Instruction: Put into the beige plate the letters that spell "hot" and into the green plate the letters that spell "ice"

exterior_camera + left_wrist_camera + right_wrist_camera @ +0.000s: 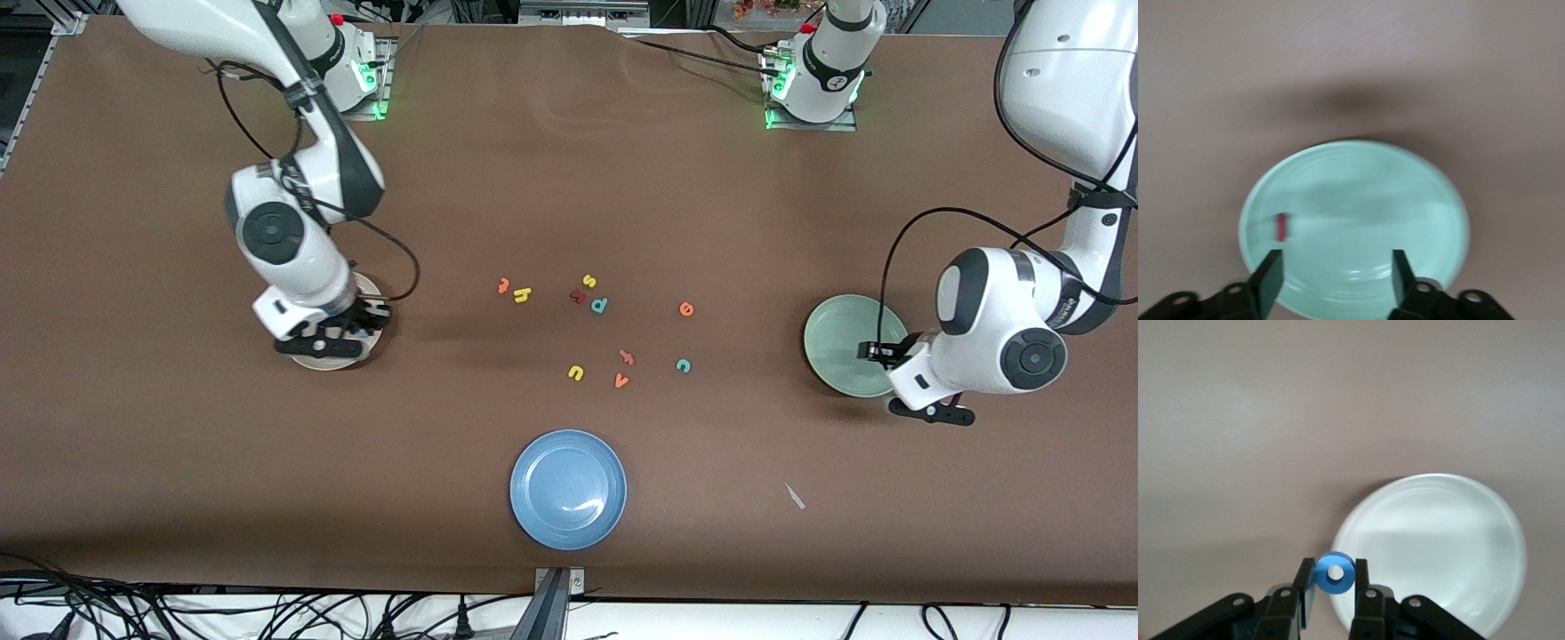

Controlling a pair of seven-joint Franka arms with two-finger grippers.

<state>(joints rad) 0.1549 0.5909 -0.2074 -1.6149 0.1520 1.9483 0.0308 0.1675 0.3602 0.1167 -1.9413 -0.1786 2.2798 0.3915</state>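
Observation:
My left gripper [929,411] [1335,277] hangs open over the rim of the green plate [840,347] [1358,200]. The dark red i [1281,227] lies in that plate. Over the beige plate [333,364] [1438,540], my right gripper [322,345] [1334,583] is shut on the blue o [1334,573]. On the table's middle lie the yellow h [522,295] beside the orange t [503,285]. The orange e [685,309] and the teal c [683,364] lie toward the left arm's end.
A blue plate [568,489] sits near the front edge. Among the letters lie a yellow s [589,282], a dark red letter [578,296], a teal p [599,306], a yellow u [575,372], an orange v [621,381] and a salmon hooked letter [627,357].

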